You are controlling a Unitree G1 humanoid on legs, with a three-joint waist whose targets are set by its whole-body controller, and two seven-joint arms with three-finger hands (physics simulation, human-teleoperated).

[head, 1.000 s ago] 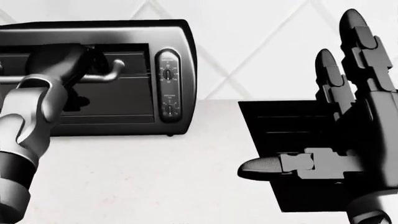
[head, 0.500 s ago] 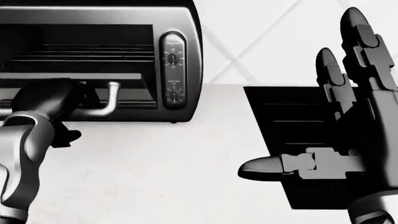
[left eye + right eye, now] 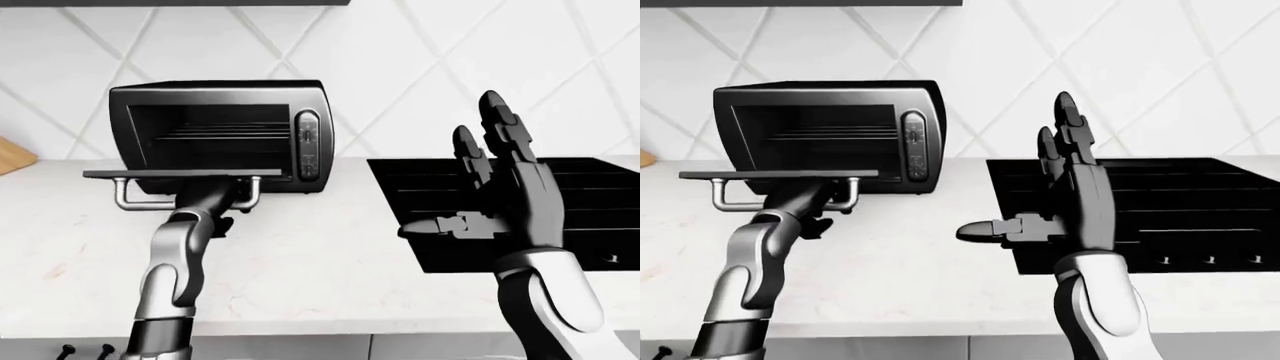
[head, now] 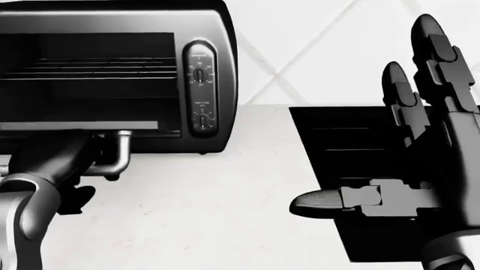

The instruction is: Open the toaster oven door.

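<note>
The black toaster oven [image 3: 220, 96] stands on the white counter at the upper left. Its door [image 3: 170, 174] lies flat and horizontal, and the rack inside shows. The grey handle [image 3: 130, 204] hangs under the door's outer edge. My left hand [image 3: 218, 198] reaches up from below and is shut on the handle near its right end; it also shows in the head view [image 4: 71, 160]. My right hand [image 3: 490, 195] is open with fingers spread upward, held over the cooktop to the right, apart from the oven.
A black cooktop [image 3: 600, 187] is set into the counter on the right. A wooden board [image 3: 12, 156] peeks in at the left edge. The oven's two knobs [image 3: 307, 146] sit on its right panel. The counter's near edge [image 3: 300, 330] runs along the bottom.
The oven door has swung down from shut to flat open. My left hand came down and toward me with the handle. The right hand has stayed still.
</note>
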